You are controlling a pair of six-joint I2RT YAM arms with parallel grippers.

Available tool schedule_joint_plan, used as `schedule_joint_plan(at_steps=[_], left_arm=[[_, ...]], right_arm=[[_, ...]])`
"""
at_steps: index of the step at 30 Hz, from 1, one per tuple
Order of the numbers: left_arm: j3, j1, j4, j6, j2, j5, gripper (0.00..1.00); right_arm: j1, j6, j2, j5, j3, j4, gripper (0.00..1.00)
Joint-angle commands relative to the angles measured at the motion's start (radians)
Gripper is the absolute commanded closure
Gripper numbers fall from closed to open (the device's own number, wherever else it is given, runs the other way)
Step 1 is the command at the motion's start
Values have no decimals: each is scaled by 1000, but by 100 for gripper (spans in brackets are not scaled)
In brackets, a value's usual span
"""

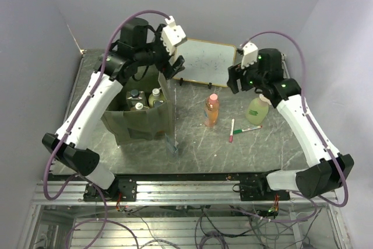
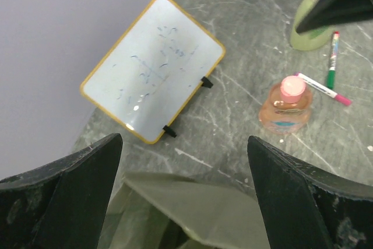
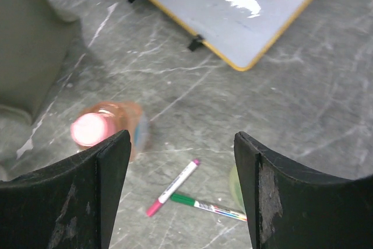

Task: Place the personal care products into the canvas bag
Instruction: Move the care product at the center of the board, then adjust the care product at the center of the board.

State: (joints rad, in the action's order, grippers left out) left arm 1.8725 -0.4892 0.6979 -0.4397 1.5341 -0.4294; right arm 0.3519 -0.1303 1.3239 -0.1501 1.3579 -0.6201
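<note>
The right hand (image 3: 180, 144), jaws partly apart and empty, hangs right of centre in the top view, above the yellow-green bottle (image 1: 257, 109). If it comes down off-centre, a finger could topple that bottle onto the two marker pens (image 1: 232, 130) just beside it, or pinch a pen instead. The left hand (image 2: 185, 150), spread wide and empty, hovers over the canvas bag (image 1: 134, 129) left of centre. Two bottles stand on the counter (image 1: 198, 150), the other being the orange bottle (image 1: 212, 111). Three caps (image 1: 134, 93) show inside the one bag, and there is one whiteboard (image 1: 205, 61).
</note>
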Motion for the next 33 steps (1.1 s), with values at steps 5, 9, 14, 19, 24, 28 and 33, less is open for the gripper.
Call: schedule_joint_plan(at_steps=[5, 9, 14, 19, 24, 28, 33], left_arm=[[24, -145, 36, -133, 90, -45, 2], [47, -212, 97, -232, 163, -78, 0], [118, -261, 155, -332, 266, -106, 1], [221, -277, 240, -459, 386, -148, 1], [338, -282, 356, -613, 495, -203, 1], [386, -290, 440, -727, 557, -225, 1], [404, -317, 473, -800, 614, -211, 1]], right_arm=[[-206, 26, -75, -109, 16, 40, 27], [-268, 41, -94, -182, -4, 48, 26], [-325, 67, -115, -240, -43, 57, 25], [-370, 95, -133, -289, -77, 66, 25], [-420, 119, -156, -320, -111, 75, 25], [-455, 137, -175, -345, -137, 80, 25], [-482, 154, -186, -366, -161, 85, 25]])
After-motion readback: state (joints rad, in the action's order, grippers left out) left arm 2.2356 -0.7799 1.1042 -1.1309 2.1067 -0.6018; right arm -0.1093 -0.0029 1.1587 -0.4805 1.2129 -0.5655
